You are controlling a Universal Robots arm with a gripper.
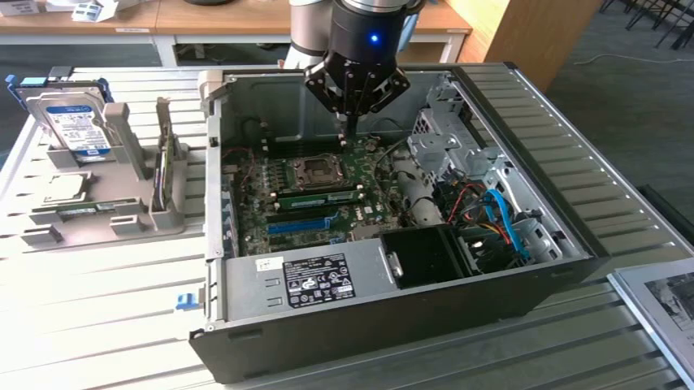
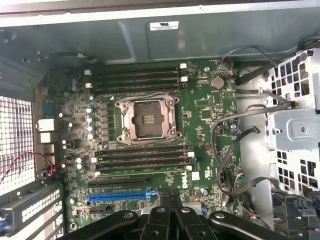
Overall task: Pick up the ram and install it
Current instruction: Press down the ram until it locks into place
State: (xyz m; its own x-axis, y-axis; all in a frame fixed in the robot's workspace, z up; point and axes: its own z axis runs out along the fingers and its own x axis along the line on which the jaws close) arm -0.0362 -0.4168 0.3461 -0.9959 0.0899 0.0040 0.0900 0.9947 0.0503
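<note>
In the exterior view you see the hand (image 1: 349,130) at the upper centre of the frame, hanging inside the open computer case (image 1: 564,244) above the motherboard (image 1: 314,195). Its fingers are pressed together into a single narrow tip that points down at the board; you see nothing pinched between them. The ram (image 1: 317,198) is a thin green stick lying along a memory slot just below the processor socket (image 1: 315,170), near the centre of the frame and above the long blue slot (image 1: 298,225). The tip of the hand stands above and to the right of the socket, apart from the ram. In the wrist view you see the black fingers (image 2: 172,220) at the bottom centre, the socket (image 2: 148,119) in the middle, and a thin green strip (image 2: 145,172) lying along the lowest slot of the memory bank beneath it. At the left of the exterior view a grey holder (image 1: 103,195) stands on the slatted worktop (image 1: 97,301), carrying a hard drive (image 1: 74,122) with a blue label. A silver-grey power supply (image 1: 314,280) sits in the lower part of the case.
</note>
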